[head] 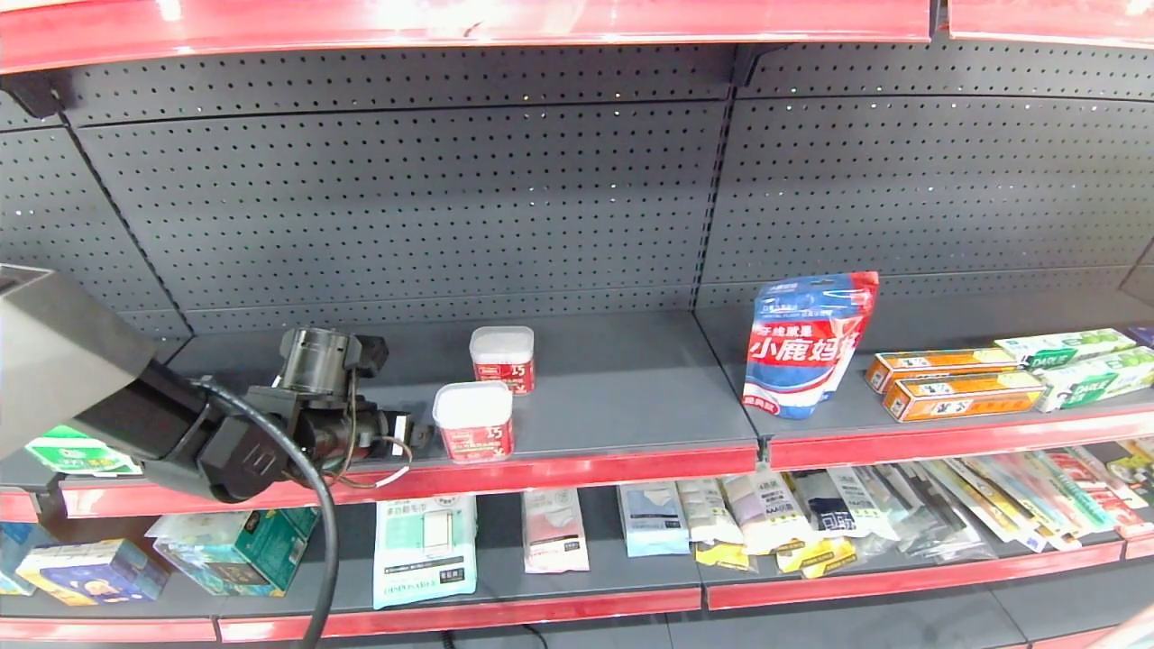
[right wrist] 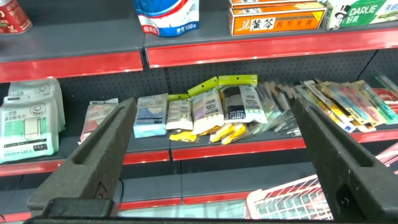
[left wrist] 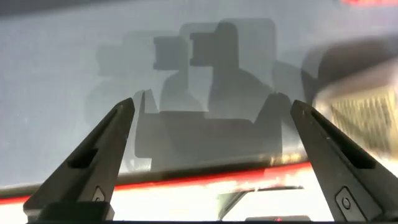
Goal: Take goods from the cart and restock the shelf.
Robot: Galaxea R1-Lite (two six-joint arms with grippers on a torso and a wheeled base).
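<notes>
- Head view: the left gripper (head: 410, 437) sits low at the front edge of the grey shelf (head: 613, 397), just left of a red tub (head: 473, 421) with a white lid. A second tub (head: 502, 359) stands farther back. A blue and red pouch (head: 807, 342) stands upright to the right.
- Left wrist view: the left gripper (left wrist: 212, 104) has its fingers spread apart with nothing between them, above the shelf surface.
- Right wrist view: the right gripper (right wrist: 213, 102) is spread wide and empty, facing packets (right wrist: 208, 112) on the lower shelf (right wrist: 236, 149). The wire cart (right wrist: 286, 199) is nearer, below it.

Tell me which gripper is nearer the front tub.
Left. The left gripper is at the shelf edge just beside the front tub; the right gripper hangs lower, before the lower shelf, well away.
</notes>
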